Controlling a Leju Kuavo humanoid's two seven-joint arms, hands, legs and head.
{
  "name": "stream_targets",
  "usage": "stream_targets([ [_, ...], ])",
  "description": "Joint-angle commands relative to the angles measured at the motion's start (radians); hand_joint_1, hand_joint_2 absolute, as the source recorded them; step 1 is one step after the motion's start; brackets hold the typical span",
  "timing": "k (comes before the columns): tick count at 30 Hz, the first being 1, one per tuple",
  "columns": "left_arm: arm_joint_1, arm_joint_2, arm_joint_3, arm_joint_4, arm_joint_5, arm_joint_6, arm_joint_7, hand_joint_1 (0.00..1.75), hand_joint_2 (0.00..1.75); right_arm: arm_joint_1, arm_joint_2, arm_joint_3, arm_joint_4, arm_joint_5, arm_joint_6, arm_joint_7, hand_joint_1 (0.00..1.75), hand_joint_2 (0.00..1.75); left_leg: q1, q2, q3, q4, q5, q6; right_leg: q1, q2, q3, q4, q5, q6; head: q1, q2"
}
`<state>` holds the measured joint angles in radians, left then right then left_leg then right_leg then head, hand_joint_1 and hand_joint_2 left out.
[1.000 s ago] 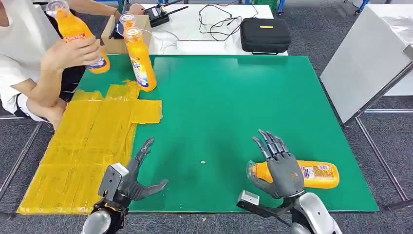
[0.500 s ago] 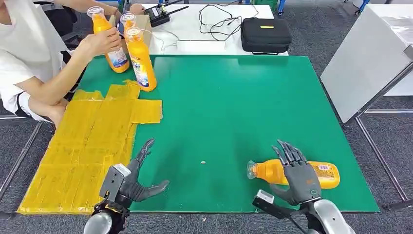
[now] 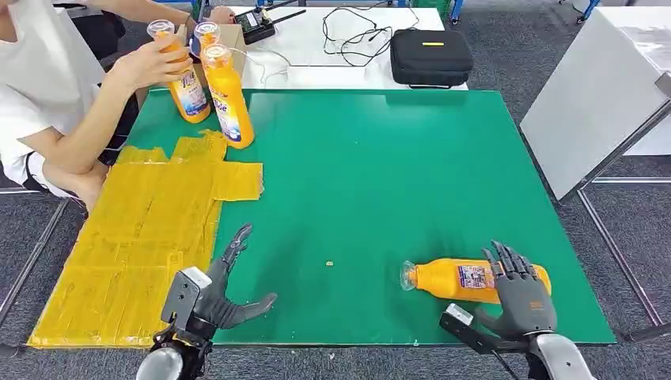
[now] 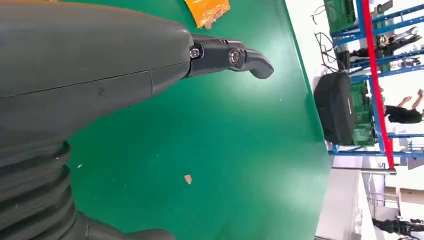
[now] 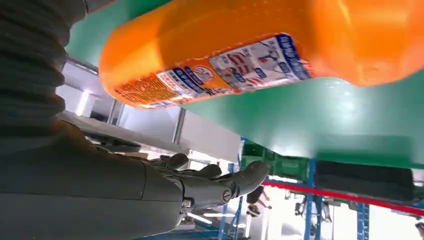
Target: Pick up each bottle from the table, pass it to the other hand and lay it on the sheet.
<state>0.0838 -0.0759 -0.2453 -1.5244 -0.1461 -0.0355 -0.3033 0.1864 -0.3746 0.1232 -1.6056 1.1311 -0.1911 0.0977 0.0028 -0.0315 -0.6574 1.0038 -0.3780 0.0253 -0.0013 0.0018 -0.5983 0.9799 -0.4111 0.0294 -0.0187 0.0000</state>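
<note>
The orange plastic bottle (image 3: 475, 279) lies on its side, lower right of the green table (image 3: 380, 174). Right robot hand (image 3: 522, 301) (fingers spread, empty) should wrap its midsection squarely.

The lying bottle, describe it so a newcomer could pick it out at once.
On the green table, look at the near right corner, beside the right hand. The bottle there is orange with a clear cap. It alone lies on its side; the others stand upright at the far left.
</note>
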Motion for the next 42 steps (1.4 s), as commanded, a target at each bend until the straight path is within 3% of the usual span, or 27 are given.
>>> stream_targets([
  [1,-0.02,-0.002,-0.028,0.021,0.0,-0.003,0.011,0.0,1.75,-0.036,0.032,-0.048,0.13,0.086,0.0,0.047,0.0,1.75,0.0,0.002,0.003,0.0,-0.001,-0.001,0.001,0.0,0.004,-0.001,-0.001,0.0,0.0,0.0],
  [4,-0.024,-0.005,-0.03,0.031,-0.001,-0.005,0.017,0.0,1.75,-0.058,0.044,-0.051,0.177,0.174,-0.006,0.092,0.0,1.75,0.0,0.003,0.006,-0.001,-0.002,-0.001,0.0,0.001,0.007,-0.002,-0.002,0.0,0.0,0.0],
  [18,-0.038,-0.011,-0.023,0.057,0.023,-0.018,0.023,0.0,1.75,-0.146,0.064,0.013,0.309,0.188,-0.006,0.036,0.0,1.75,0.0,0.005,0.006,-0.001,-0.002,-0.001,0.001,0.002,0.007,-0.002,-0.001,0.0,0.0,0.0],
  [29,-0.047,-0.012,-0.02,0.068,0.036,-0.021,0.023,0.0,1.75,-0.188,0.046,0.044,0.412,0.225,0.017,0.055,0.03,1.75,0.0,0.003,0.007,-0.001,-0.001,-0.001,0.001,0.0,0.007,-0.002,-0.001,0.0,0.0,0.0],
  [30,-0.048,-0.013,-0.019,0.07,0.037,-0.021,0.023,0.0,1.75,-0.191,0.043,0.045,0.424,0.232,0.021,0.059,0.4,1.75,0.0,0.002,0.005,-0.001,0.0,-0.001,0.001,0.0,0.005,-0.002,0.0,0.0,0.0,0.0],
  [31,-0.048,-0.013,-0.017,0.072,0.039,-0.021,0.024,0.0,1.75,-0.193,0.037,0.05,0.441,0.239,0.033,0.062,0.65,1.75,0.001,0.002,0.005,-0.001,0.0,0.0,0.001,0.0,0.005,-0.002,0.0,0.0,0.0,0.0],
  [32,-0.048,-0.013,-0.017,0.072,0.039,-0.021,0.024,0.0,1.75,-0.193,0.037,0.05,0.441,0.239,0.033,0.062,0.65,1.75,0.0,0.003,0.007,-0.001,-0.001,-0.001,0.001,0.0,0.008,-0.002,-0.001,0.0,0.0,0.0],
  [33,-0.046,-0.012,-0.017,0.073,0.039,-0.021,0.024,0.0,1.75,-0.19,0.033,0.049,0.447,0.238,0.032,0.062,1.36,1.75,0.0,0.002,0.007,-0.001,-0.001,-0.001,0.001,0.0,0.007,-0.002,0.0,0.0,0.0,0.0],
  [34,-0.047,-0.012,-0.015,0.074,0.041,-0.022,0.024,0.0,1.75,-0.188,0.021,0.059,0.45,0.232,0.07,0.063,1.47,1.75,0.0,0.003,0.008,-0.001,-0.001,-0.001,0.001,0.0,0.009,-0.003,-0.001,0.0,0.0,0.0],
  [42,-0.06,-0.012,-0.02,0.094,0.047,-0.028,0.025,0.0,1.75,-0.175,-0.03,0.091,0.478,0.186,0.153,0.058,1.59,1.75,0.0,-0.001,0.011,-0.001,-0.001,0.0,0.001,-0.004,0.006,-0.002,-0.002,0.0,0.0,0.0],
])
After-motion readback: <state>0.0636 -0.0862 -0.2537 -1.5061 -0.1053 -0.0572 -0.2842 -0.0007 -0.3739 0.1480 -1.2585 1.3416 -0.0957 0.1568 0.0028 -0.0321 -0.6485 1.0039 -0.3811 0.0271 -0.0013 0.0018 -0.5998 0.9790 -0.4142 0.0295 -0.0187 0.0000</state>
